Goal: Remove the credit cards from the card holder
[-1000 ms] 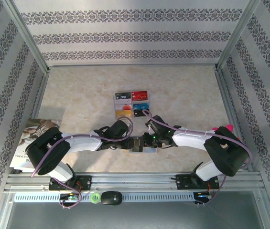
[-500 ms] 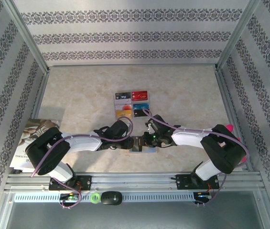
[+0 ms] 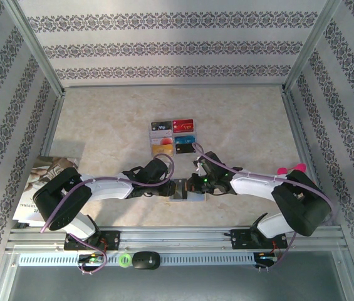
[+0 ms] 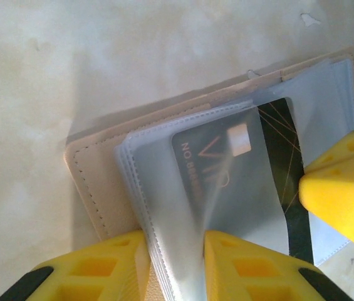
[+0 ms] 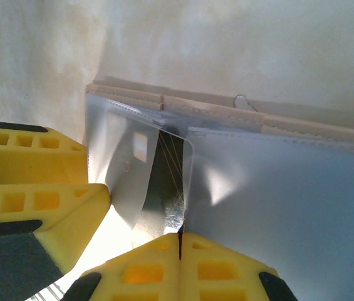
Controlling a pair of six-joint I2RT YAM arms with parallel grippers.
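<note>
The tan card holder (image 3: pixel 180 190) lies open on the table between both arms, its stitched cover (image 4: pixel 95 169) and clear sleeves showing. My left gripper (image 4: pixel 175 241) is part open around the bundle of sleeves at the near edge. A black credit card (image 4: pixel 277 138) marked VIP sticks partway out of one sleeve. My right gripper (image 5: pixel 180 241) is shut on that card's (image 5: pixel 170 182) free edge, the thin card showing as a dark line between the pads. In the top view the left gripper (image 3: pixel 171 188) and right gripper (image 3: pixel 192 186) meet over the holder.
A grid of several colourful cards (image 3: pixel 172 138) lies just beyond the grippers. A printed booklet (image 3: pixel 39 182) rests at the table's left edge under the left arm. Patterned walls close in the back and sides. A black device (image 3: pixel 145 260) sits on the front rail.
The right gripper has closed onto the black card's edge. The right arm's elbow has shifted a little to the right. The left arm holds still.
</note>
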